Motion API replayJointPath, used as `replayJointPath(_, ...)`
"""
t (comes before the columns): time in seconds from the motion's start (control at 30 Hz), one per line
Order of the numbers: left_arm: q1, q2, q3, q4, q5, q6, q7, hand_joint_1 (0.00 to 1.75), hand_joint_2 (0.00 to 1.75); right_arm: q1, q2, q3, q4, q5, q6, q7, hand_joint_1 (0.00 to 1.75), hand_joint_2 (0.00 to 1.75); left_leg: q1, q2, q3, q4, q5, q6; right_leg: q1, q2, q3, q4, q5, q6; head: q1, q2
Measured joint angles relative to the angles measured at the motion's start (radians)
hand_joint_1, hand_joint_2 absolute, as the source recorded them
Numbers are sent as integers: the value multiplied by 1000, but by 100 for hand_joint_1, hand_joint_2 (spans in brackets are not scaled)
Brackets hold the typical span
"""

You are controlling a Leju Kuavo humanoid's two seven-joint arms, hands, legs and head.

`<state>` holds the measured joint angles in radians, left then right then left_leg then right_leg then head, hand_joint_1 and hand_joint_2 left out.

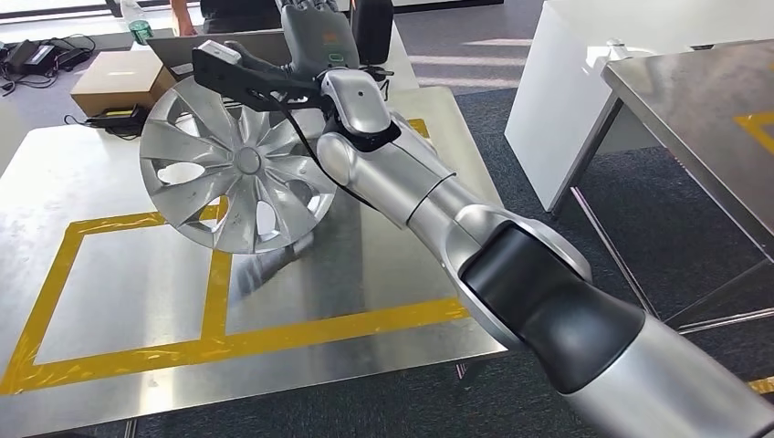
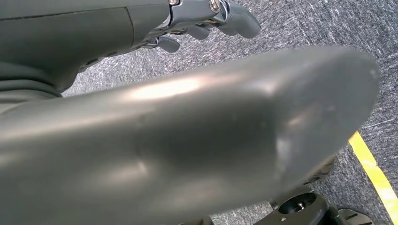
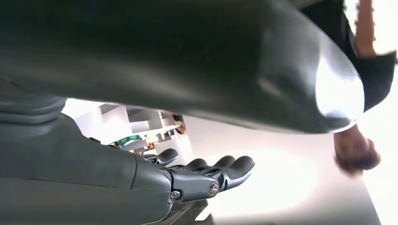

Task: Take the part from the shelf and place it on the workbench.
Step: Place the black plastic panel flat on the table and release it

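We see a silver wheel cover [image 1: 239, 172] tilted on its edge on the metal surface [image 1: 301, 292], over yellow tape [image 1: 219, 283]. Our right hand [image 1: 315, 36] is open near its top rim; our left hand [image 2: 206, 21] hangs, fingers [image 2: 244, 23] loosely apart, empty.

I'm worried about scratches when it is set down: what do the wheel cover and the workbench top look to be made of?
The wheel cover looks like silver-painted plastic: thin moulded spokes with an even satin sheen, though metal can't be ruled out. The workbench top looks like brushed sheet metal, probably stainless steel: it shows a dull, scuffed reflection, with yellow tape stuck on it.
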<state>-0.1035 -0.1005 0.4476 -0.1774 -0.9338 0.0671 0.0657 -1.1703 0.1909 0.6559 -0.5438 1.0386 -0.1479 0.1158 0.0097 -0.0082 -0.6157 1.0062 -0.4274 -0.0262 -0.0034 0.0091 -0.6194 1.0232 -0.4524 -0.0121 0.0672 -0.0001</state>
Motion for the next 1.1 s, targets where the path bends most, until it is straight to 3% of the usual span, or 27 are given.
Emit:
replayJointPath(0.6,1,3,11,0,-19,-3,-3,0,0,65,-55,3,-98,-12,-57,12,0,0,0,1,0,0,-1,0,0,0,0,0,0,0,0,0)
replayJointPath(0.9,0,3,16,0,-19,-5,-1,0,0,92,-76,3,-146,-7,-163,-10,0,0,0,1,0,0,-1,1,0,0,0,0,0,0,0,0)
replayJointPath(1.1,-1,4,17,0,-21,-7,12,0,0,111,-89,3,-177,-3,-178,-12,0,0,-1,1,0,3,-3,4,-2,0,1,-2,1,2,0,0)
